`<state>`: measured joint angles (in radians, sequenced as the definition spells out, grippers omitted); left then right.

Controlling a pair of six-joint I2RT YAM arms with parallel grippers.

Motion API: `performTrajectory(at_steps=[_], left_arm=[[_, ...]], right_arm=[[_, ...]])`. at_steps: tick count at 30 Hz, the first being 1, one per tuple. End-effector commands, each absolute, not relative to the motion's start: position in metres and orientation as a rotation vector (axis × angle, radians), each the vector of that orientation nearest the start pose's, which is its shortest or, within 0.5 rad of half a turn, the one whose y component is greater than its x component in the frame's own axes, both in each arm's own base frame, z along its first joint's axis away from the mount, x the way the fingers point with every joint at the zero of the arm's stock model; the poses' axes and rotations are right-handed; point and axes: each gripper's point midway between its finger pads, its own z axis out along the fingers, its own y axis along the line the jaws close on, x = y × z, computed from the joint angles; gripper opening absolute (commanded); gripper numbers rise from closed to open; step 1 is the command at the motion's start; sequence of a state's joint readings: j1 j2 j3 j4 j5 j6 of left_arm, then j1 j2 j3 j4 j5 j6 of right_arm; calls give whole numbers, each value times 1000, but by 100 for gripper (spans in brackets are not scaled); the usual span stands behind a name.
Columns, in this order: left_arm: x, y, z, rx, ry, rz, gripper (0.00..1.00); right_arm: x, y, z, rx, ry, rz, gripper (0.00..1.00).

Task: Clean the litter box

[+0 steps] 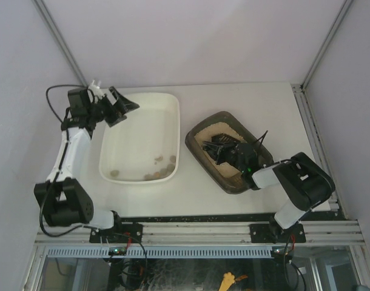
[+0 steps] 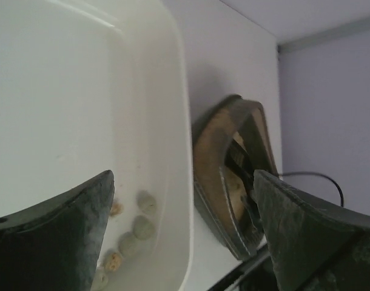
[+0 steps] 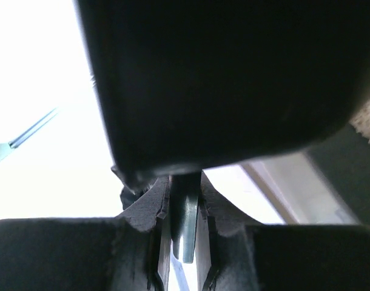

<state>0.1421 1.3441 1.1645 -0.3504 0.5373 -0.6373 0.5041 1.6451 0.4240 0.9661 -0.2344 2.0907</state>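
"Grey-brown plastic litter box (image 1: pixel 193 145), rounded corners, beige litter (image 1: pixel 212 128) inside. Where is it?"

"On the white desk (image 1: pixel 245 97), right half, turned at a diagonal. It sits just beside the cream-white tub (image 1: pixel 176 121). Can't tell if the two rims touch."

"Left wrist view?"

"Same litter box (image 2: pixel 209 157), seen side-on past the tub (image 2: pixel 173 91) edge, dark wall and sandy inside showing."

"Right end effector (image 1: pixel 236 155)?"

"Down inside the litter box, over the litter. It's closed on the black slotted scoop (image 1: pixel 219 145). The right wrist view shows the end effector (image 3: pixel 185 242) pinching a thin grey handle piece between its pads, with the dark scoop (image 3: pixel 221 79) filling the top of the view."

"Left end effector (image 1: pixel 121 109)?"

"Spread wide with nothing in it, hanging above the far left corner of the tub. In its own view the end effector (image 2: pixel 182 176) has both fingers far apart, and the tub and litter box show between them."

"Anything in the tub?"

"Small greyish-brown clumps (image 1: pixel 164 167) scattered along the near end; they show in the wrist view too (image 2: pixel 139 227). Rest of the floor is bare."
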Motion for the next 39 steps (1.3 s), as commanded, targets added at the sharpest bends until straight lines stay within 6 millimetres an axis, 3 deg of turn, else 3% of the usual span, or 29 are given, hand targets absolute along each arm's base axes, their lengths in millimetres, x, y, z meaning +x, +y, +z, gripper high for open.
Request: performTrajectory(at_steps=[1,7,12,18,25,28,34,36,39], left_arm=[[392,-109,303,145,2059,-1104,100],[411,-111,278,132,2205,-942,100],[424,-108,273,229,2206,-530,100],[426,-154,267,412,2196,-515,100],[427,-208,233,745,2159,-339,100],[441,-225,219,810,2129,-273,100],[463,-257,203,891,2087,-308,100],[468,-265,199,916,2068,-315,100],[461,-296,190,1000,2028,-339,100]], right_arm=[[317,265,163,1639,1740,1992,0],[296,249,169,1537,1832,1851,0],[280,219,170,1485,1888,1656,0],[263,194,171,1476,1890,1595,0],[246,186,174,1365,1929,1570,0],[240,182,173,1306,1956,1541,0],[226,179,166,1218,2042,1501,0],[222,178,164,1194,2065,1497,0],[219,175,161,1182,2080,1477,0]])
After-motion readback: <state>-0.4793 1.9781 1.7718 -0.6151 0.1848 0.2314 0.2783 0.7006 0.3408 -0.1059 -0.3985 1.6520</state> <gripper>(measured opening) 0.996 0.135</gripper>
